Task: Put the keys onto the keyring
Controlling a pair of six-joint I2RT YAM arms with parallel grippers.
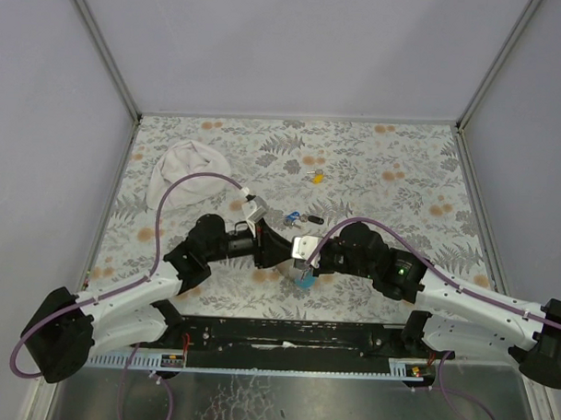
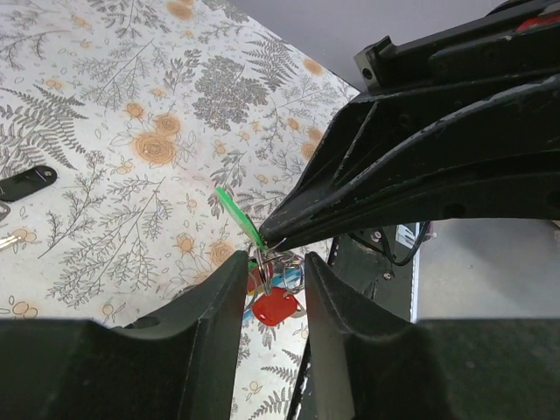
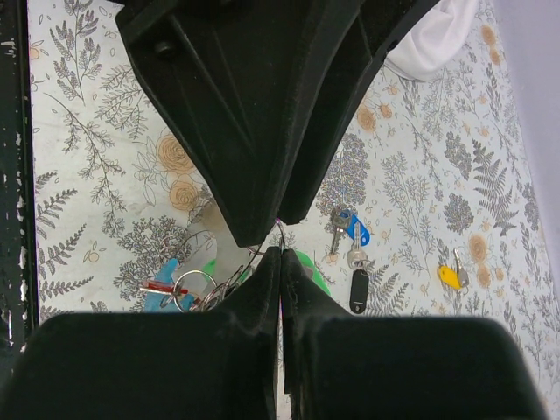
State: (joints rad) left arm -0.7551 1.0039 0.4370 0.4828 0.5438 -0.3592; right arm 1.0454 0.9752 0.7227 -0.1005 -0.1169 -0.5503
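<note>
The two arms meet over the near middle of the flowered surface (image 1: 400, 205). The keyring (image 1: 302, 277) hangs at their tips, at 6 o'clock from the middle of the surface in the top view.

The left gripper (image 2: 274, 278) has its jaws a little apart. In its own camera the metal rings (image 2: 278, 262) and the small red bit (image 2: 277, 308) of the keyring sit in the gap between the jaws. I cannot tell if the jaws press on the rings or only stand around them.

The right gripper (image 3: 280, 259) has its jaws pressed fully together. A thin metal wire shows right at their tip, but I cannot tell whether it is pinched there.

The green key (image 2: 236, 213) stands tilted, its plastic head pointing to 11 o'clock in the left wrist view. Its lower end is at the tip of the right jaws, just above the rings. In the right wrist view the light-blue piece (image 3: 166, 278) hangs at 9 o'clock from the rings.

Three keys lie free on the surface. The blue key (image 3: 355, 230) and the black key (image 3: 359, 290) lie close together, near the grippers and at 12 o'clock from them in the top view. The yellow key (image 3: 449, 278) is alone, farther in the same direction. A white cloth (image 1: 185, 168) lies at 10 o'clock, well apart from the keys.
</note>
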